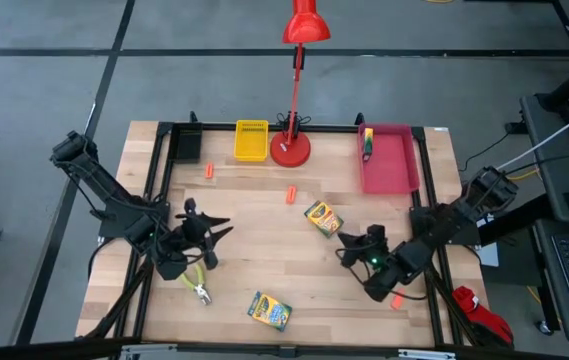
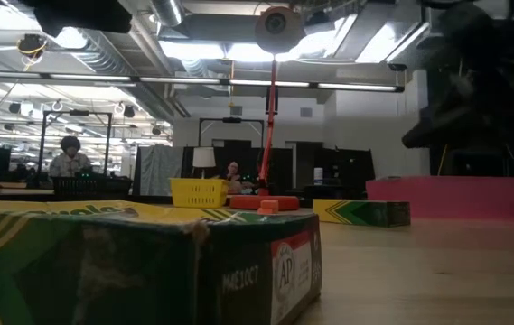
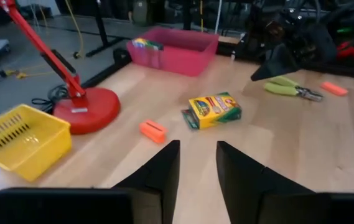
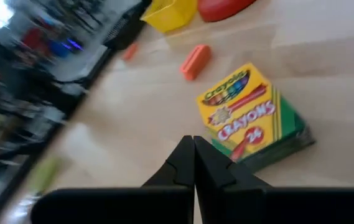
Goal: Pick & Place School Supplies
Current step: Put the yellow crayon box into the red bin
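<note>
Wooden table (image 1: 264,250) lies bare between crayon box (image 1: 323,217) and left hand (image 1: 200,228).

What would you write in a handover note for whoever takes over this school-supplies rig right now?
Left gripper: open, empty, near the front pliers.
Right gripper: shut, empty, beside the middle crayon box.
Done: one crayon box in the pink tray.
Left on the table: middle crayon box, front crayon box, three orange pieces, front pliers, second pliers by the right arm.
</note>
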Robot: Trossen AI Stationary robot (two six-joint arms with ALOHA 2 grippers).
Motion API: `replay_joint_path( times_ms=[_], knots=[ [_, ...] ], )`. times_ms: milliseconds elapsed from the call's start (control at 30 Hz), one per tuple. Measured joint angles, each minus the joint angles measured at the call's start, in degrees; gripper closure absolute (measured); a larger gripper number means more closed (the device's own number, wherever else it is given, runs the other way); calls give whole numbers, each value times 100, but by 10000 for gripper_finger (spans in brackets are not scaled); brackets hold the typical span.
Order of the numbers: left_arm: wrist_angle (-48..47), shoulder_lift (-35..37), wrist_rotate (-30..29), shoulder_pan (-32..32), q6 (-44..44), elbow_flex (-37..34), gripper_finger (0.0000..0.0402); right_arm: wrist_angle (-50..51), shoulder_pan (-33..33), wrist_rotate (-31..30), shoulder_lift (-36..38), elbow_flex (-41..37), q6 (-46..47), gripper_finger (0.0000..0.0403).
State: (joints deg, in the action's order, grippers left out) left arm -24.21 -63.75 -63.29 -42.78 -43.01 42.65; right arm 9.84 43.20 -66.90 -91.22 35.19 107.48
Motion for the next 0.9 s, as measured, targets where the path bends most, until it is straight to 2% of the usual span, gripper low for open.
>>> replay_joint_path(
  times_ms=[133, 333, 667, 767, 900],
  knots=[
    [23, -10, 183, 1, -366, -10, 323, -930, 92, -35, 0, -398, -207, 403],
    [40, -13, 118, 1, -1018, -11, 345, -829, -295, 765, 0, -427, 155, 403],
    [180, -13, 101, 1, -981, -9, 365, -812, -789, 1554, 0, -414, -103, 403],
    [180, -15, 101, 1, -981, -9, 366, -584, -872, 1756, 0, -284, -348, 403],
    [177, -15, 102, 1, -954, -9, 366, 229, -919, 1847, 0, 45, -462, 403]
  ],
)
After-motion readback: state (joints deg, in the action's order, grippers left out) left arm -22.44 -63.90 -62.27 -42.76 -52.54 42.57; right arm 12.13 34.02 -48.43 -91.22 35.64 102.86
